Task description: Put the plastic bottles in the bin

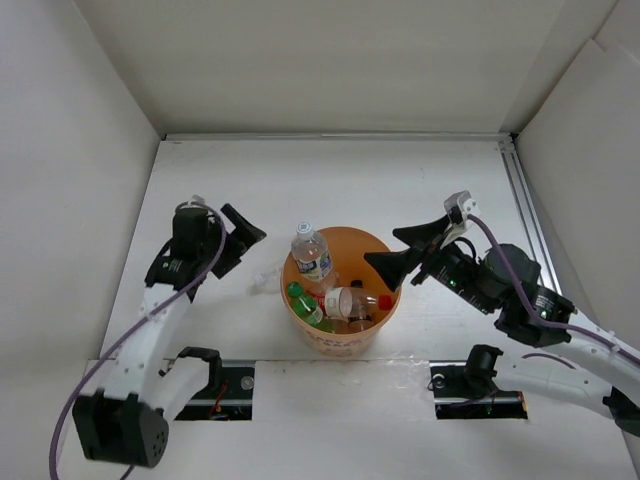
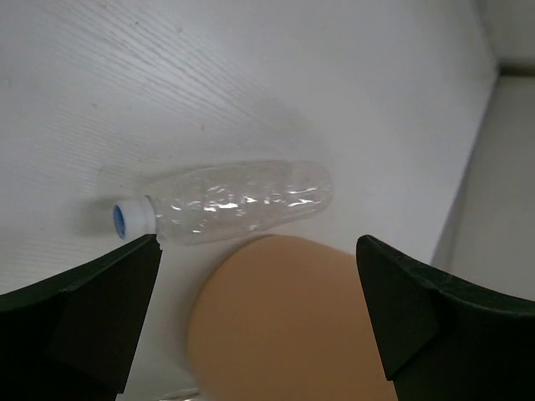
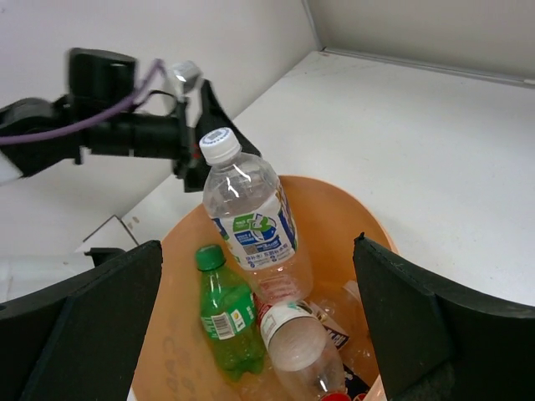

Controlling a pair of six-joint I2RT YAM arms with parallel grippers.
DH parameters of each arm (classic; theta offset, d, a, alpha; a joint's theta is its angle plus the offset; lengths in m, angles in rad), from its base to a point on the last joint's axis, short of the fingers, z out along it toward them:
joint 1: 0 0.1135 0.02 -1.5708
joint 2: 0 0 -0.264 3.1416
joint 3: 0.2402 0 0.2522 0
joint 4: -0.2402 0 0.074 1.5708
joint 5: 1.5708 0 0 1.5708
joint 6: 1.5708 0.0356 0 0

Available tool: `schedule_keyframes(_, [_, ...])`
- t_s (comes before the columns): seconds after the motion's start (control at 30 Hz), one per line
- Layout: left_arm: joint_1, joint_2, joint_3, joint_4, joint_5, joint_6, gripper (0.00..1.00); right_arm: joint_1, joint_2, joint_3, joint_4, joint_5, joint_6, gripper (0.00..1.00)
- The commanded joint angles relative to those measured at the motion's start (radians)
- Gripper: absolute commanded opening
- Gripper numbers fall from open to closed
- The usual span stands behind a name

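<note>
A white table [image 1: 330,185] with a faint wood grain filled the scene. Plain white panels closed it in: a back wall [image 1: 330,60], a left wall [image 1: 60,180] and a right wall [image 1: 590,140]. A metal rail [image 1: 522,200] ran along the table's right edge. Near the front edge sat a left cutout [image 1: 240,397] and a right cutout [image 1: 505,403], both dark. The light was soft and even, and shadows were faint.

The far half of the counter [image 1: 330,180] is bare. The bin [image 1: 345,338] stands in the middle. A clear bottle [image 2: 238,200] lies just left of it, leaving little room there. A tall bottle [image 1: 311,252] sticks up over the bin's far left rim. The right claw [image 1: 380,246], spread wide, hangs over its right rim.
</note>
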Motion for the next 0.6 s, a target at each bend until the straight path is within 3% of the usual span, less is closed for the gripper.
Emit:
schedule_keyframes(0.0, [-0.002,-0.181,0.038,-0.072,-0.095,-0.284,1.00,0.009,-0.018,0.022,-0.012,0.023,0.016,1.00])
schedule_keyframes(0.07, [-0.002,-0.212,0.038,-0.101,-0.080,-0.416,1.00,0.009,-0.018,0.022,-0.012,0.034,0.028,1.00])
schedule_keyframes(0.2, [-0.002,-0.200,-0.040,-0.086,-0.003,-0.542,1.00,0.009,-0.036,0.022,-0.012,0.034,0.062,1.00])
schedule_keyframes(0.57, [-0.002,-0.148,-0.241,0.231,0.250,-0.792,1.00,0.009,-0.068,0.022,-0.021,0.015,0.082,1.00])
